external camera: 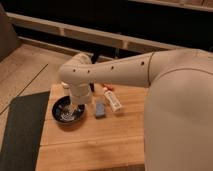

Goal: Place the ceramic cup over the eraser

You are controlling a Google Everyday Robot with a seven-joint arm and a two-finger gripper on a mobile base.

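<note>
Camera view, single cam. Landmark = black bowl [66,111], near the left edge of the wood counter [100,145].

- Arm [120,70] comes in from the right and above the bowl, wrist bent down.
- Gripper [76,104] hangs over the bowl's right rim. Jaws spread wide, nothing seen between them.
- Ceramic cup [64,88]: cream shape just behind the bowl, close to the counter's back-left corner, mostly hidden by the wrist. Can't tell if it touches the gripper.
- Eraser [92,87]: small dark upright block behind and right of the bowl, near the back edge, partly under the arm.
- Blue-grey pad [100,109]: flat, just right of the bowl, apart from it.
- White tube [113,99]: red marks, lying aslant, right of the pad.
- Open room: bare counter in front of the bowl out to the front edge, also to the front-right.
- Dark mat [20,130] on the floor, left of the bowl, past the counter's left edge.
</note>
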